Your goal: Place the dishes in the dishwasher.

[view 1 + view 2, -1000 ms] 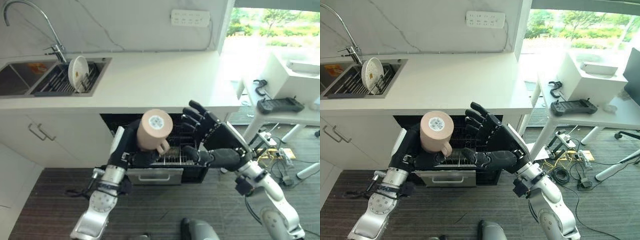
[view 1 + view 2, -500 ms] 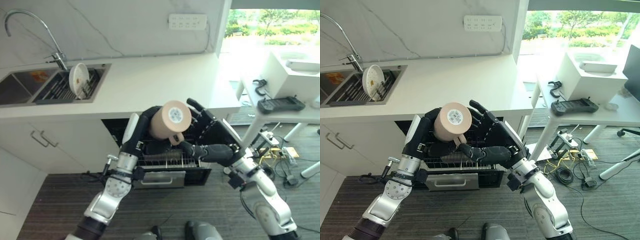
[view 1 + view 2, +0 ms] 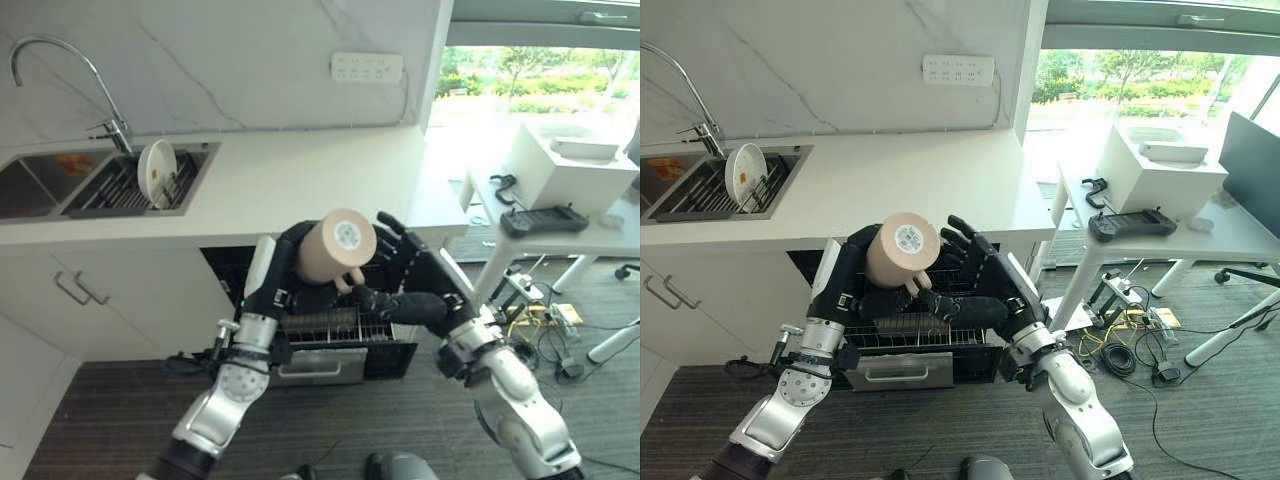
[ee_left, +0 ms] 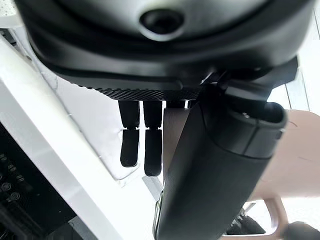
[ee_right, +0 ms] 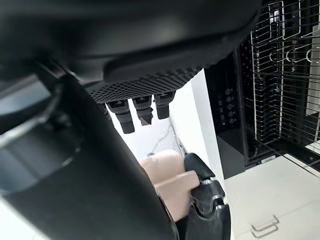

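Note:
A beige mug (image 3: 337, 246) is held sideways in my left hand (image 3: 291, 248), its base facing up toward the camera and its handle (image 3: 353, 279) pointing down. It hangs above the pulled-out dishwasher rack (image 3: 322, 324). The left hand's fingers wrap round the mug's far side, and the mug (image 4: 299, 150) also shows past the thumb in the left wrist view. My right hand (image 3: 417, 277) is open just right of the mug with fingers spread, its thumb reaching under the handle. In the right wrist view the mug (image 5: 169, 176) sits close beyond the right fingers (image 5: 143, 108).
A white plate (image 3: 155, 170) stands in the drying rack in the sink, beside a faucet (image 3: 108, 120). The white counter (image 3: 300, 165) overhangs the dishwasher opening. A white table (image 3: 585, 225) with a black controller (image 3: 544, 218) and a white box (image 3: 570, 160) stands to the right.
The camera view has shifted. My left hand has carried the mug up and right, toward the right hand, its base still facing the camera. The right thumb now sits under the handle.

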Available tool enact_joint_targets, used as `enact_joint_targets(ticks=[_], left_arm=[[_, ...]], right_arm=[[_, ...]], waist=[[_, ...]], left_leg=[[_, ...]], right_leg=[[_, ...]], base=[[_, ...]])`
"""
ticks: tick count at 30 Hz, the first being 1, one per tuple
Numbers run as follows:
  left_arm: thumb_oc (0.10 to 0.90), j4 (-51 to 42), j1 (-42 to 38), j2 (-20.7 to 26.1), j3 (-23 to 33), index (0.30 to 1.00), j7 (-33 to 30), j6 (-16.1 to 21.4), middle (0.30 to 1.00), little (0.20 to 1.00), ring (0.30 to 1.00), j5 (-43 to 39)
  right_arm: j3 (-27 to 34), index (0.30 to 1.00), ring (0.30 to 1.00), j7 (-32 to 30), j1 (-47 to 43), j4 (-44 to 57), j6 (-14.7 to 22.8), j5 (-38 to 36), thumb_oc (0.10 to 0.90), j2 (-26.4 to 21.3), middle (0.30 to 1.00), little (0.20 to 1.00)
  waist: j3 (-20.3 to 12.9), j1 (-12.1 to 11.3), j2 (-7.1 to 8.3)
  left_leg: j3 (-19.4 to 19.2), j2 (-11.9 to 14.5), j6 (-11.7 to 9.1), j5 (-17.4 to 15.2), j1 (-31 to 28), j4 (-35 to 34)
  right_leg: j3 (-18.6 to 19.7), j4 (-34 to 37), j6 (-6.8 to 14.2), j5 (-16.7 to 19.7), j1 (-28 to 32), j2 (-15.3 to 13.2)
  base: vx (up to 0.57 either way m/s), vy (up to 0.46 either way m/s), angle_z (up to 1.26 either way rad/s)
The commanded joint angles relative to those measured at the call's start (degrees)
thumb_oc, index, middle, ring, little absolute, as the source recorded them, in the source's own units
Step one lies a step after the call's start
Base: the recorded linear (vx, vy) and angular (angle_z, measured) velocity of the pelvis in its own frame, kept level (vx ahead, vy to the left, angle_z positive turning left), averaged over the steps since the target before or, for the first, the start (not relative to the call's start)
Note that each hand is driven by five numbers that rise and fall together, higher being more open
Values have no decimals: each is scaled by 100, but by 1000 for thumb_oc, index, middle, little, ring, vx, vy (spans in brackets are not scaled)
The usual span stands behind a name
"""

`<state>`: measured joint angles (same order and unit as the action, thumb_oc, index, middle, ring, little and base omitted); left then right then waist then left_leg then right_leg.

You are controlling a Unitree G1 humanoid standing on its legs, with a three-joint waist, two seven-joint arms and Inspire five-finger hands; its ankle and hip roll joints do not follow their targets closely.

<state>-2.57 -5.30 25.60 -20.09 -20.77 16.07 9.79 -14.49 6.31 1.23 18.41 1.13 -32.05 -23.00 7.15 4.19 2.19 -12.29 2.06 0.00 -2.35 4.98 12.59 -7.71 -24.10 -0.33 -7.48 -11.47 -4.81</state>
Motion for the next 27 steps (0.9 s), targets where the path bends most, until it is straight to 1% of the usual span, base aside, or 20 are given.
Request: enact_joint_targets(ticks=[1, 4, 7, 13, 16, 22, 24, 26, 27], left_arm=[[400, -704, -359, -20, 111, 300, -239, 360, 300, 300, 300, 126], [400, -699, -375, 21, 100, 300, -171, 364, 300, 300, 300, 101], [400, -651, -386, 48, 101, 300, -172, 367, 300, 300, 300, 95], [400, -577, -414, 24, 6, 300, -193, 352, 300, 300, 300, 189], [400, -519, -431, 14, -60, 300, -155, 354, 300, 300, 300, 181], [400, -371, -484, -55, -344, 300, -239, 363, 300, 300, 300, 292], [400, -334, -480, -76, -443, 300, -245, 400, 300, 300, 300, 335], [400, -319, -472, -77, -492, 300, -281, 423, 300, 300, 300, 376], [400, -328, -470, -72, -505, 300, -309, 417, 300, 300, 300, 416]], right_arm=[[35, 900, 900, 201, -596, 799, 391, -130, 800, 157, 900, 900], [-48, 900, 900, 390, -684, 801, 408, -84, 800, 52, 900, 900], [-40, 900, 900, 246, -725, 774, 388, -241, 800, 12, 900, 900], [-113, 900, 900, 385, -742, 748, 396, -475, 800, 117, 900, 900], [-162, 900, 900, 353, -777, 775, 389, -691, 800, 163, 900, 900], [-299, 900, 900, -14, -908, 793, 554, -973, 800, 352, 900, 900], [-338, 900, 900, -261, -939, 801, 585, -1164, 800, 461, 900, 900], [-352, 900, 900, -421, -941, 801, 572, -1279, 800, 493, 900, 900], [-355, 900, 900, -587, -944, 791, 487, -1468, 800, 520, 900, 900]], waist=[[-186, -44, 45], [-194, -93, 60], [-216, -119, 74], [-230, -125, 80], [-241, -133, 79], [-259, -152, 74], [-262, -156, 55], [-262, -158, 48], [-260, -160, 40]], left_leg=[[228, 114, 24, -1354, -235, 460], [243, 107, 25, -1364, -242, 460], [260, 99, 28, -1377, -251, 460], [271, 92, 40, -1389, -267, 460], [265, 92, 44, -1399, -284, 460], [266, 85, 52, -1412, -299, 460], [256, 85, 54, -1411, -303, 460], [257, 82, 57, -1410, -299, 460], [257, 83, 59, -1410, -297, 460]], right_leg=[[68, 691, 700, -282, 680, -118], [49, 691, 704, -288, 698, -127], [41, 691, 706, -295, 712, -131], [36, 691, 703, -298, 724, -129], [30, 691, 700, -303, 741, -129], [29, 691, 691, -315, 754, -122], [23, 691, 692, -317, 758, -128], [22, 691, 689, -316, 753, -128], [17, 691, 687, -315, 751, -130]], base=[[0, 0, 0], [0, 0, 0], [0, 0, 0], [0, 0, 0], [0, 0, 0], [0, 0, 0], [0, 0, 0], [0, 0, 0], [0, 0, 0]])
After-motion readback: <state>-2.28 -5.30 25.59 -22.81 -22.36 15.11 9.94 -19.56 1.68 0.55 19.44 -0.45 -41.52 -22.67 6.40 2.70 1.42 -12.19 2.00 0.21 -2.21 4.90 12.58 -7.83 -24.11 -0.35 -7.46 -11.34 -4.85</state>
